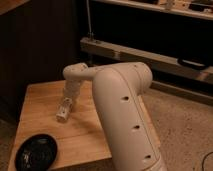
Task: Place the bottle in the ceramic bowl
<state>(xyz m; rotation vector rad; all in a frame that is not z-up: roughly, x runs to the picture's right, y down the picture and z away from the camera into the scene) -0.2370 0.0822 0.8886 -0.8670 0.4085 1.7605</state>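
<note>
Hovering above table (40,97), claw (65,106) clamps bottle (62,115); ceramic bowl (36,152) hugs its front-left corner.

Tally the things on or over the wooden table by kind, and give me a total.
Ceramic bowl: 1, black, at the front left corner of the table.
Bottle: 1, pale, at the tip of the arm.
Gripper: 1, hanging low over the middle of the table, behind the bowl.
Total: 3.

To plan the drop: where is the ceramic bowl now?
The ceramic bowl sits at the near corner of the wooden table, lower left in the camera view; the gripper is over the table, beyond it.
</note>
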